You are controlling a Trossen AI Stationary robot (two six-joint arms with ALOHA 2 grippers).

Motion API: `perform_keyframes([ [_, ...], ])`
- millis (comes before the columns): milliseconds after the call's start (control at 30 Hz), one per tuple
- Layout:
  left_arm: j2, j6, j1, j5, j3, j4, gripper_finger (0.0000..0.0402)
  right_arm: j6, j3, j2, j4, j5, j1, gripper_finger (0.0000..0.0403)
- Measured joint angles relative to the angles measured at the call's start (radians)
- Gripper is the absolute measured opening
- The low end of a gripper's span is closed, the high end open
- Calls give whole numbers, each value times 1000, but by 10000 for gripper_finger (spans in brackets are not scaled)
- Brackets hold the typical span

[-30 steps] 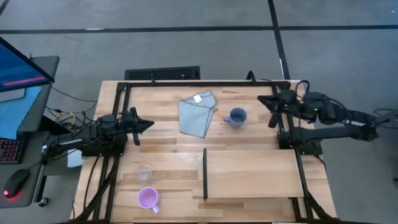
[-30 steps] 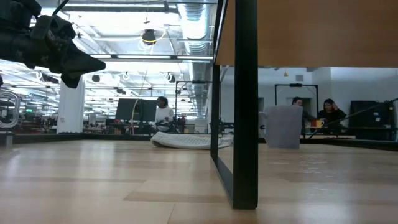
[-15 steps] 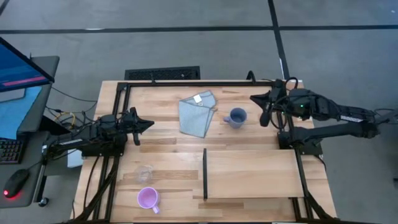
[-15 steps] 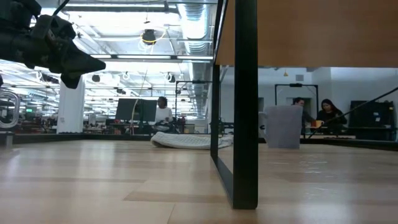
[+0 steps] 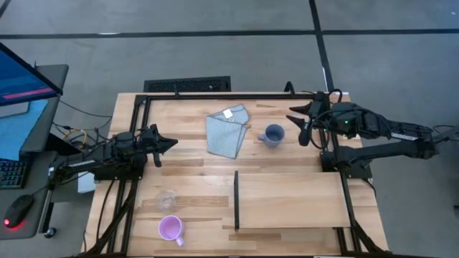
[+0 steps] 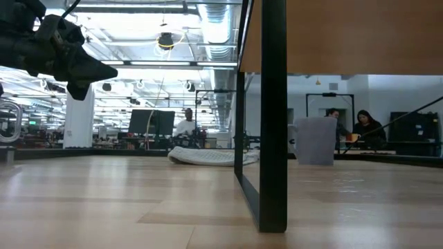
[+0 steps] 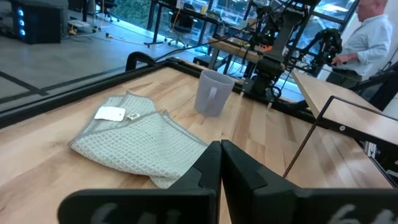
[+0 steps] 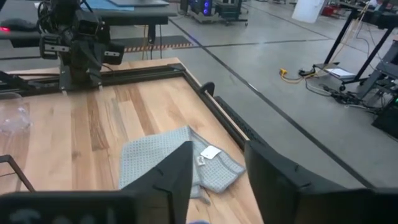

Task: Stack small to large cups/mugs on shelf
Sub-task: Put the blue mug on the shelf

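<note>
From above: right gripper [image 5: 300, 123] spread open, hovering just at 3 o'clock of the grey-blue mug [image 5: 272, 135], gripping nothing; left gripper [image 5: 162, 142] pinched shut and empty, parked at 9 o'clock of the folded cloth [image 5: 227, 131]. Clear cup [image 5: 166, 198] and pink mug [image 5: 170, 228] at 7 o'clock of the table, well apart from the shelf [image 5: 290, 201]. At table height: mug upright to the right of the shelf's black post. From the left wrist: handle side toward the cloth. From the right wrist: only cloth between spread fingers. Likely risks: clipping the rim and tipping the mug, or dragging it into the cloth.
</note>
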Motion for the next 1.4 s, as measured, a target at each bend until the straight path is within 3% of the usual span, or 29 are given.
perform_keyframes([
  [300,0,-1,0,0,0,0,0,0,0,0,0,0,0,210],
  [1400,0,0,0,0,0,0,0,21,-1,2,21,0,-7,249],
])
